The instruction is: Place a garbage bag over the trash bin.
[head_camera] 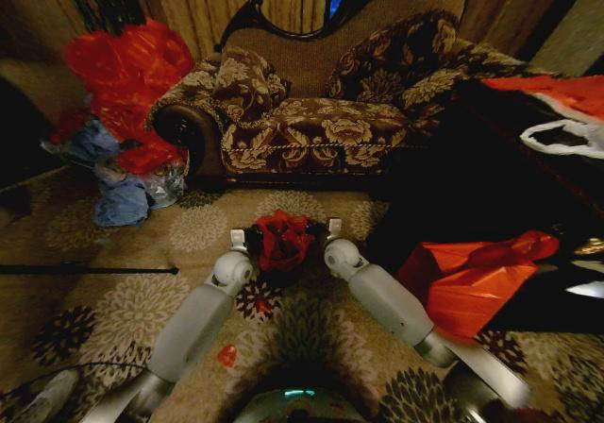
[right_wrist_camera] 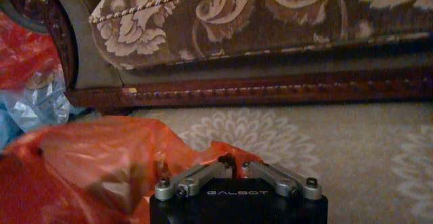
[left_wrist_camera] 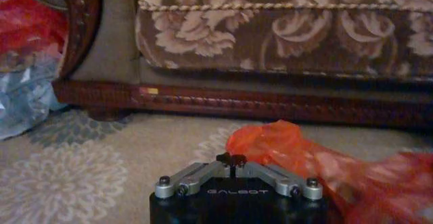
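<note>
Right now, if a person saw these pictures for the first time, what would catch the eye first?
The crumpled red garbage bag stands out, bunched over the trash bin on the carpet, between the left gripper and the right gripper. Both grippers are shut on the bag's edge. Behind them stands a floral sofa, with big red sacks piled at its left end.

"GALBOT", pale capitals on the black body of the left gripper (left_wrist_camera: 231, 159), just behind its closed fingers. Same "GALBOT" mark on the black body of the right gripper (right_wrist_camera: 237, 161), likewise just behind its fingers. No other legible text.
</note>
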